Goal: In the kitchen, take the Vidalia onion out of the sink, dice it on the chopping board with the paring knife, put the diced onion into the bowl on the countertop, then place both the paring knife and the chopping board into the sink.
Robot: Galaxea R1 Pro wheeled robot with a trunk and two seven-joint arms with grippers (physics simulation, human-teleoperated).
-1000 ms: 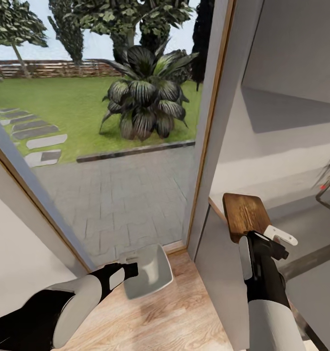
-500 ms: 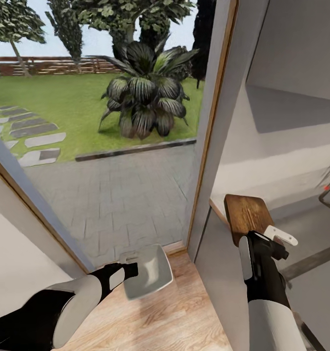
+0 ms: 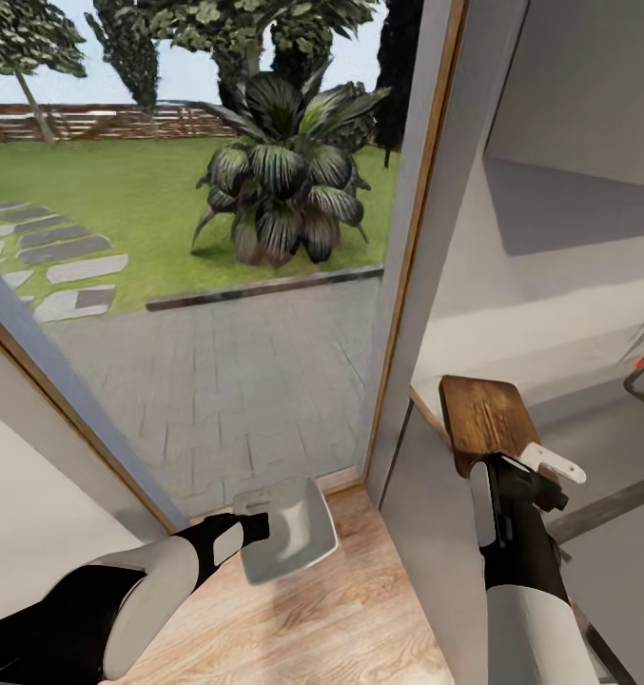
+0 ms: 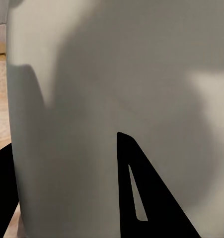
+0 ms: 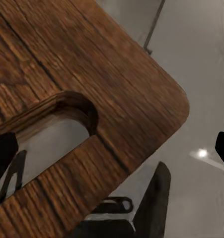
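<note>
A tall glass door (image 3: 217,285) takes up most of the head view, framed in pale wood (image 3: 412,238) with a grey edge; daylight pours through it; outside, a grey paved patio (image 3: 226,381) runs up to a dark kerb (image 3: 264,287); beyond the kerb lies a bright green lawn (image 3: 103,200) with stepping stones (image 3: 65,271) at the left; a big dark-leaved plant (image 3: 283,185) sits dead centre, trees (image 3: 36,48) and a brown fence (image 3: 112,122) behind it under a pale sky; indoors, light wooden floor (image 3: 302,609) at the foot of the door; plain white wall (image 3: 36,495) at the left; at the right, white wall (image 3: 569,143) crossed by a soft grey shadow.
</note>
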